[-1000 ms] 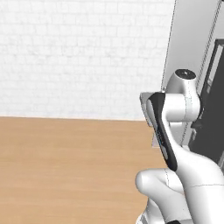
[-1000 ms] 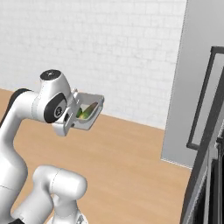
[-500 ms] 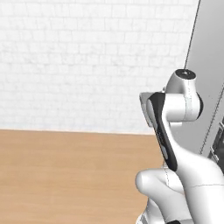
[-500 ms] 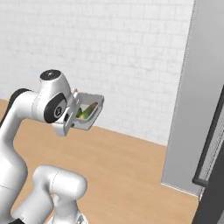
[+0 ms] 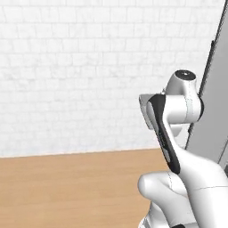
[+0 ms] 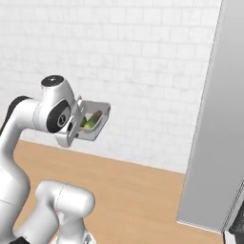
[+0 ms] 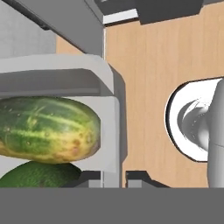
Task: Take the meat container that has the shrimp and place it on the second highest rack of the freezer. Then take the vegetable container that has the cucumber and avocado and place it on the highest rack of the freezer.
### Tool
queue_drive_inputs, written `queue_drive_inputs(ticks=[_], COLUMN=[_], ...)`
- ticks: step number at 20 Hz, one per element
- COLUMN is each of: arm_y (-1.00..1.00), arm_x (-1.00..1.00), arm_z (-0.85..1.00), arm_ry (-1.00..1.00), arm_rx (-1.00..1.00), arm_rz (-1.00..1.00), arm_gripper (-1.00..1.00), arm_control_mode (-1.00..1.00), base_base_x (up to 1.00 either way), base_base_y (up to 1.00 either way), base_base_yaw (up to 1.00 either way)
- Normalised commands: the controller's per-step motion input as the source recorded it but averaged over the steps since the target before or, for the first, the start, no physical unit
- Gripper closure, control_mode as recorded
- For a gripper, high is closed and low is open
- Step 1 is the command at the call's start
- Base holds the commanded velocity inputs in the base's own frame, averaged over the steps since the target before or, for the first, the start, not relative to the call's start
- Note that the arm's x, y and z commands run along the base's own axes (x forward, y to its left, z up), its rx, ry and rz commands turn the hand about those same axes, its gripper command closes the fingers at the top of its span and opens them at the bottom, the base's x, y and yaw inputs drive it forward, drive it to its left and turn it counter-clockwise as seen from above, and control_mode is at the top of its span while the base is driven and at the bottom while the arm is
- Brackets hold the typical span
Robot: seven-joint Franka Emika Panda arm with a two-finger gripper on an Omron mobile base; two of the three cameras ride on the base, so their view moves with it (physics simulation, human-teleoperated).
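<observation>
In the right base view, the vegetable container (image 6: pixel 95 118), a grey tub, is held up at shoulder height in front of the white brick wall. My gripper (image 6: pixel 76 126) is shut on its near wall. The hand view looks into the tub: the cucumber (image 7: pixel 43 129) lies across it, with the dark green avocado (image 7: pixel 39 175) just below. The tub's pale rim (image 7: pixel 109 87) runs between my gripper's two dark fingertips (image 7: pixel 140 177). The freezer (image 6: pixel 214 133) stands as a tall grey panel at the right, well apart from the tub, and also shows as the freezer (image 5: pixel 213 129) at the right edge.
A white brick wall (image 5: pixel 71 75) fills the background above a bare wooden floor (image 6: pixel 138 190). In the left base view my own arm (image 5: pixel 173 116) blocks the hand and tub. Grey cabinet parts (image 7: pixel 65 17) cross the top of the hand view.
The whole scene has slid rightward in both base views, so the base has moved; the freezer panel now sits nearer the right edge. Arm and held tub keep the same pose.
</observation>
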Motion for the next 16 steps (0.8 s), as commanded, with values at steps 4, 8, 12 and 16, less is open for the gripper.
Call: queue_drive_inputs(ticks=[4, 8, 12, 16], arm_y=[0.00, 0.00, 0.00, 0.00], arm_x=[0.00, 0.00, 0.00, 0.00], arm_z=[0.00, 0.00, 0.00, 0.00], arm_ry=[0.00, 0.00, 0.00, 0.00], arm_rx=[0.00, 0.00, 0.00, 0.00], arm_rz=[0.00, 0.00, 0.00, 0.00], arm_gripper=[1.00, 1.00, 1.00, 1.00], arm_control_mode=[1.00, 1.00, 1.00, 1.00], base_base_x=[0.32, 0.19, 0.18, 0.28], base_base_y=[0.54, 0.42, 0.39, 0.38], base_base_yaw=[-0.79, -0.85, -0.84, -0.80])
